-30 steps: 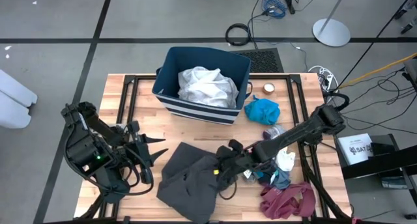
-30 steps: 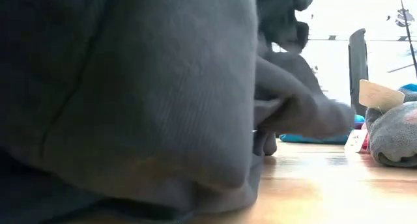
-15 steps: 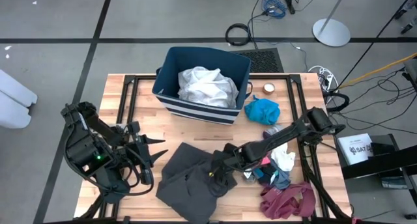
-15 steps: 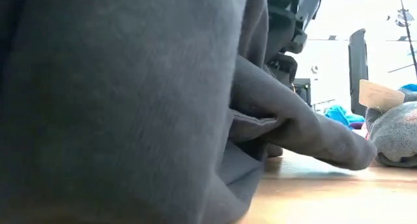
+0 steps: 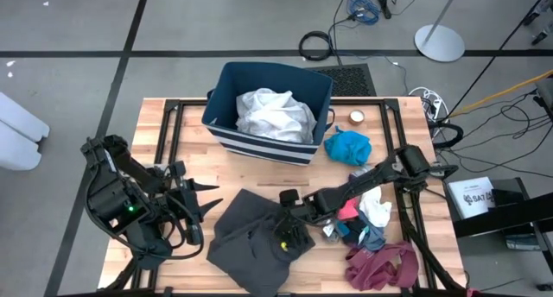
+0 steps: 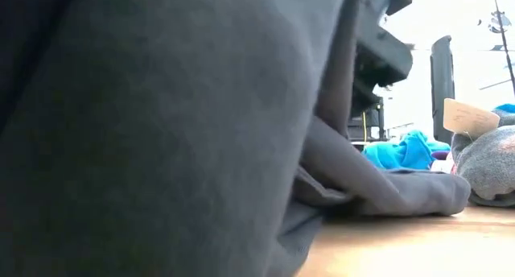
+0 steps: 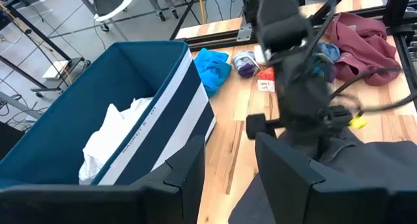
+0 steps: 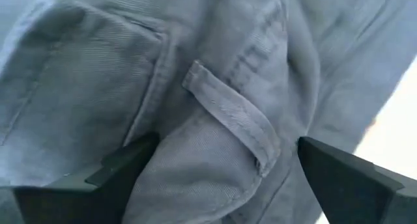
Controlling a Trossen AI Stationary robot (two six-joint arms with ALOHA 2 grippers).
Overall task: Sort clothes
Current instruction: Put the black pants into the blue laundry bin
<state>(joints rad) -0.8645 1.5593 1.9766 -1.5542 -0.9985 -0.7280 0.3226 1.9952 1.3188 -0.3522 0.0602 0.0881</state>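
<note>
The right gripper stands with its fingers spread wide over the dark grey garment, which lies crumpled at the near middle of the table, gripping nothing; the stitched seam and raised fabric tab between the fingertips look like the best hold on cloth that is soft, limp and light and will likely sag and drag when lifted. That arm reaches low and long from the table's right side, across the heap of mixed clothes. The left gripper waits partly open at the left, facing right across the table.
</note>
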